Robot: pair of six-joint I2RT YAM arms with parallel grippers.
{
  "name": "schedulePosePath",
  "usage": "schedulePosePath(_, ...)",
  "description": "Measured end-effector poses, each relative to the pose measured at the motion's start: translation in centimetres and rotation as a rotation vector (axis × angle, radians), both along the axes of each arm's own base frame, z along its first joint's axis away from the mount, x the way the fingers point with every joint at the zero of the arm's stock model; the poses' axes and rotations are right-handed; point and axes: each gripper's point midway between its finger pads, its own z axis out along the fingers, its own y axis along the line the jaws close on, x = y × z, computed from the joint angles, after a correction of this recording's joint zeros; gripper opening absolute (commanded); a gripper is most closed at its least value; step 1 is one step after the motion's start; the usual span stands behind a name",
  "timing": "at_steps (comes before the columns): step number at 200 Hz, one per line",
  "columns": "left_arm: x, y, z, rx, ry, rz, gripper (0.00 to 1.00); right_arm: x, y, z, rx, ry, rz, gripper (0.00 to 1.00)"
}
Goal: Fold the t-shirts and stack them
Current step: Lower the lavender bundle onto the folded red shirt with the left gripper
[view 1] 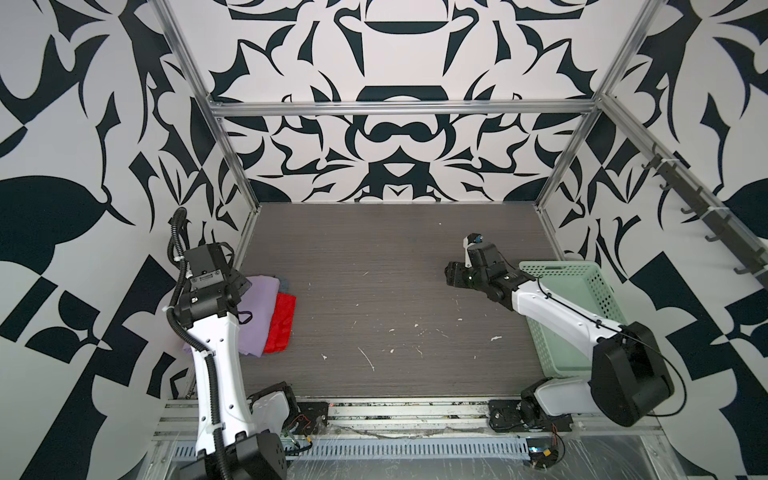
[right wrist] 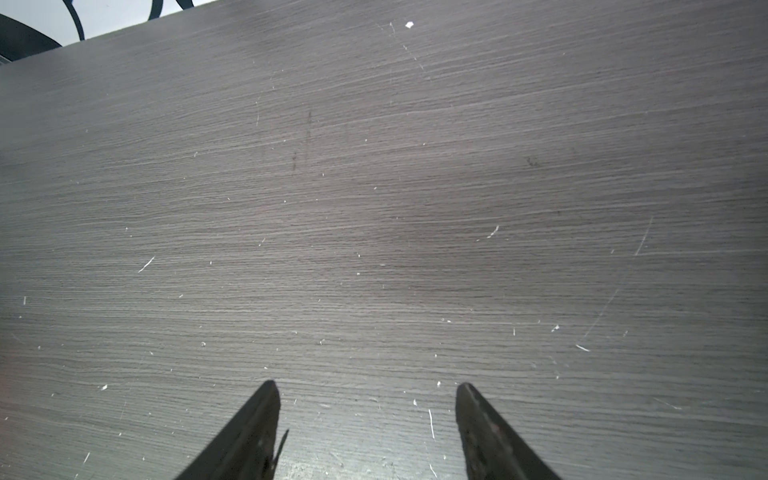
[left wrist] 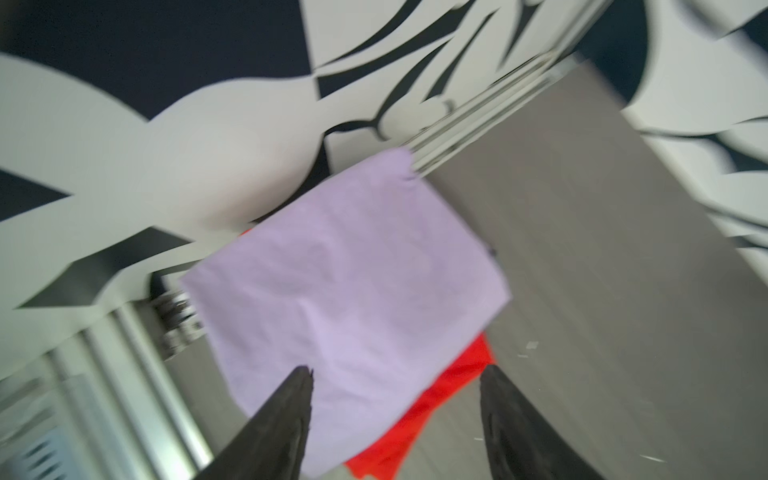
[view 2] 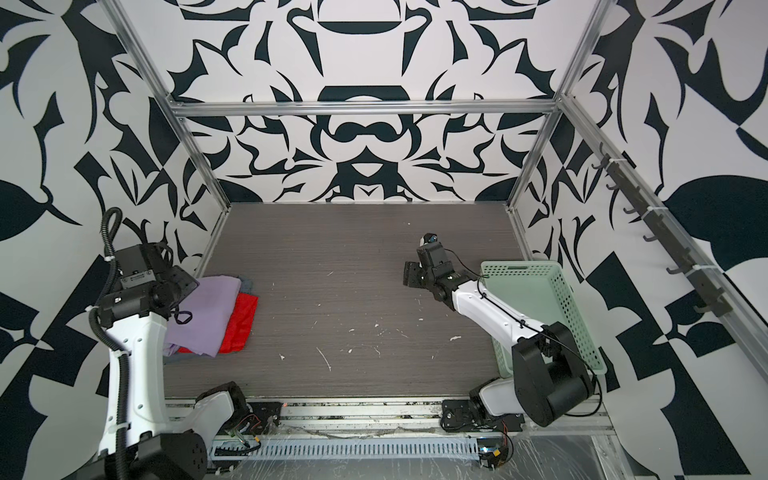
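When the scene is looked at from above, with twelve o'clock set at the far wall, black-and-white patterned walls are seen on three sides. A dark wood table is spread between them, and it is marked with small white scratches. The left arm is stretched up the nine o'clock side, and the right arm is stretched from five o'clock toward the middle. A mint-green basket full of holes is set at the three o'clock edge, partly hidden by the right arm. The purple t-shirt is laid folded at the nine o'clock edge, on top of the others. The red t-shirt is laid under it, and a strip of it is shown on the three o'clock side. Only a tiny bit of the grey-blue t-shirt is shown, at the one o'clock corner of the pile. The left gripper is held over the purple t-shirt. In the blurred left wrist view its fingers are spread apart and nothing is pinched between them. Whether the cloth is touched cannot be told. The right gripper is held over bare table toward two o'clock, well apart from the pile. Its fingers are spread apart too, and nothing is held.
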Motion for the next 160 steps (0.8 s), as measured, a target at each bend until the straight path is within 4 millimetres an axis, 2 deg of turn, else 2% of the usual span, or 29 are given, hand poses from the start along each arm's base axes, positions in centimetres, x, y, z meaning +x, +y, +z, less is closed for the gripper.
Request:
schedulePosePath(14,1.0,-0.3,0.4,-0.023,-0.039,-0.017,0.69,0.1,0.0,-0.2,-0.002,0.005,0.0,0.71)
schedulePosePath(31,2.2,-0.2,-0.5,-0.049,-0.041,-0.021,0.7,0.1,0.0,-0.4,-0.005,0.01,0.0,0.71)
schedulePosePath(49,3.4,0.3,-3.2,-0.077,0.005,-0.004,0.71,0.1,0.0,-0.4,-0.006,0.011,-0.001,0.71)
schedulePosePath(65,3.6,0.7,-5.9,-0.096,0.058,0.02,0.72,0.1,-0.1,-0.4,-0.009,0.012,-0.003,0.71)
schedulePosePath(90,2.8,1.7,-8.3,-0.101,0.098,0.085,0.73,0.0,-0.3,-0.6,-0.019,0.017,-0.01,0.71)
schedulePosePath(119,1.1,4.2,-10.4,-0.111,0.1,0.199,0.73,0.0,-0.4,-0.6,-0.022,0.017,-0.015,0.71)
schedulePosePath(137,-0.4,5.5,-12.4,-0.133,0.123,0.272,0.73,0.1,-0.5,-0.6,-0.02,0.018,-0.02,0.71)
schedulePosePath(160,-1.3,6.1,-15.0,-0.185,0.145,0.317,0.73,0.0,-0.6,-0.6,-0.022,0.021,-0.021,0.71)
